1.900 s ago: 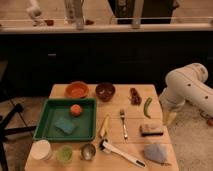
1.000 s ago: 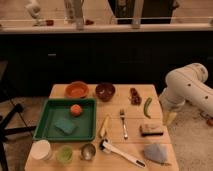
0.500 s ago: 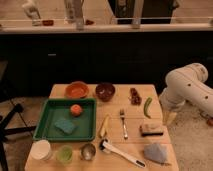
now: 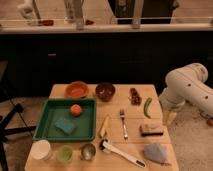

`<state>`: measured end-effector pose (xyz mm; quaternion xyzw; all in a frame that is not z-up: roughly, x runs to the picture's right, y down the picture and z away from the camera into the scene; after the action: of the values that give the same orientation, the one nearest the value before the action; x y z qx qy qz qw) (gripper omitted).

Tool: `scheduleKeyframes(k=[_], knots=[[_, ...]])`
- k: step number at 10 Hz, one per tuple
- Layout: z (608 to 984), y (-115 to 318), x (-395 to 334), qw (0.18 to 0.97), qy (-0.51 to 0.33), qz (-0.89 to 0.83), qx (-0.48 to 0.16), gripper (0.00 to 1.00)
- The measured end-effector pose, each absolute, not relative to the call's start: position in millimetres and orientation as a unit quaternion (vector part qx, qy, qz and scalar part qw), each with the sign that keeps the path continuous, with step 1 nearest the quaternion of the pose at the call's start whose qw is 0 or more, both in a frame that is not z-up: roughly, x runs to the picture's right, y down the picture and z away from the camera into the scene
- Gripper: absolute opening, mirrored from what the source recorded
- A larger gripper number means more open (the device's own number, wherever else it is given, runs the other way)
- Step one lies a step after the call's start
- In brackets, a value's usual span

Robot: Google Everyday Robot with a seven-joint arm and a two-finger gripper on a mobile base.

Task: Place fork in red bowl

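The slim silver fork (image 4: 123,124) lies lengthwise on the wooden table (image 4: 115,107), right of centre, tines toward the back. At the back left of the table sits the orange-red bowl (image 4: 77,90), with nothing in it. My gripper (image 4: 170,118) hangs off the table's right edge at the end of the white arm (image 4: 187,87), pointing down. It is open, holds nothing, and is well to the right of the fork.
A dark maroon bowl (image 4: 105,91) sits right of the red bowl. A green tray (image 4: 50,117) holds an orange fruit and a blue sponge. Around the fork lie a yellow stick (image 4: 104,126), a white-handled utensil (image 4: 122,154), a green pepper (image 4: 147,107), a brown block (image 4: 151,129), a grey cloth (image 4: 155,152) and three cups.
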<state>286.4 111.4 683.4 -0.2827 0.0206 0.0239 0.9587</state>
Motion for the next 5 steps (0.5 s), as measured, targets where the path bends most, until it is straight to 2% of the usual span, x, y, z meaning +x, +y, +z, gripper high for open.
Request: scheduleKeyframes(k=[5], knots=[[683.5,110.5,287.3,0.959,0.021,0.027,-0.282,0.80]])
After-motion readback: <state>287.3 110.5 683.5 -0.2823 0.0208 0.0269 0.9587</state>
